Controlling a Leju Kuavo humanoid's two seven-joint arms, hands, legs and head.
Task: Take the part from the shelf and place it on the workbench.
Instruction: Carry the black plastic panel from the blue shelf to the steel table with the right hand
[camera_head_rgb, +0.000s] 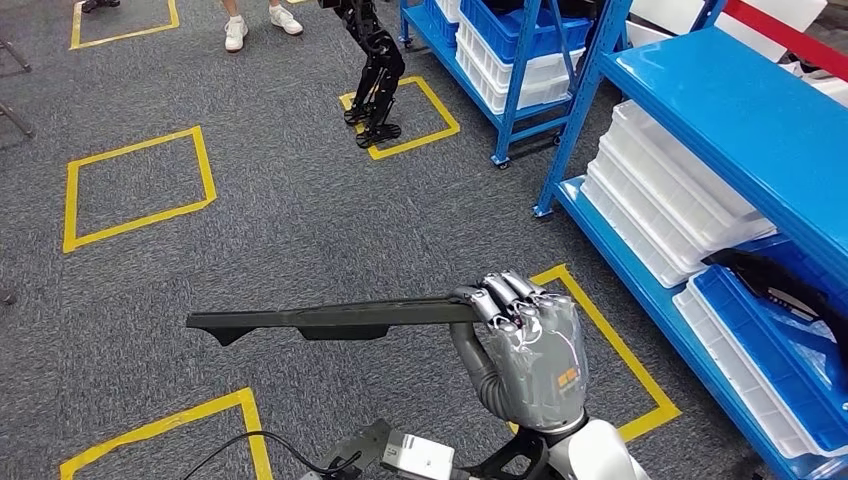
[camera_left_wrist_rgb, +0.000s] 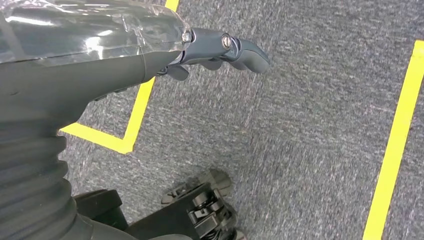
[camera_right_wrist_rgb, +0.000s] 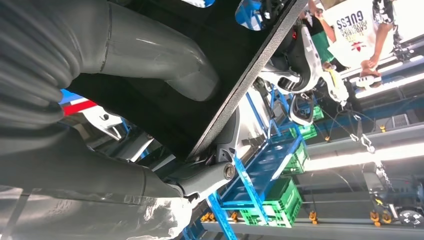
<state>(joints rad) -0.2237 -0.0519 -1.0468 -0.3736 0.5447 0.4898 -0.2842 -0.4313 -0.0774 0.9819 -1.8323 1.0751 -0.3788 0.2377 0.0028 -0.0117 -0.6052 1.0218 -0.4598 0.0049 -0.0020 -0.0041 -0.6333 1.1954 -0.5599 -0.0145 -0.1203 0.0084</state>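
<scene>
floor: grey carpet (camera_head_rgb: 300, 220) with yellow tape squares (camera_head_rgb: 135, 185) | far side: a person's white shoes (camera_head_rgb: 258, 28) near a dark robot's legs (camera_head_rgb: 375, 75) on one tape square | right: white trays (camera_head_rgb: 660, 200) stacked and a blue tray (camera_head_rgb: 770, 350) | green crates (camera_right_wrist_rgb: 280, 202) under blue frames

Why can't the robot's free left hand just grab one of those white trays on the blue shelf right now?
Probably not: the left hand hangs over the carpet, while the white trays sit off to the right, beyond the right hand holding the black part.
</scene>
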